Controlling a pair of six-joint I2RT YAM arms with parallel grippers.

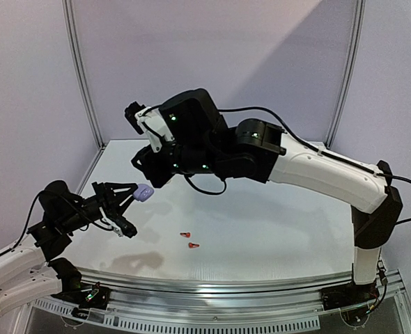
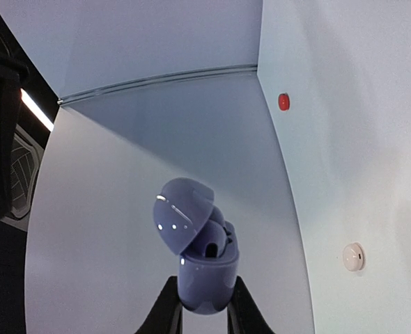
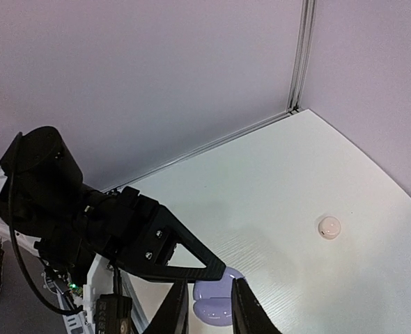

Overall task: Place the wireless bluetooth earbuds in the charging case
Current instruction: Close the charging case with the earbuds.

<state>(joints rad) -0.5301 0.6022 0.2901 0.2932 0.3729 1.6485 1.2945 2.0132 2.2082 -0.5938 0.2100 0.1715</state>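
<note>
On table (image 1: 275,229): round white plastic case (image 3: 329,227). We see two red-orange stemmed earbuds (image 1: 185,234) well apart from left gripper (image 2: 204,307) (clamped on open lavender case (image 2: 204,275)) and right gripper (image 3: 211,292) (jaws apart).

From my station I count one lavender charging case (image 2: 207,268) and one white round case (image 3: 329,227). The red-orange earbuds come to two: the first earbud (image 1: 185,234) and the second earbud (image 1: 193,245). I have two grippers, the left gripper (image 2: 204,292) and the right gripper (image 3: 210,285), and one bench (image 1: 275,229).
</note>
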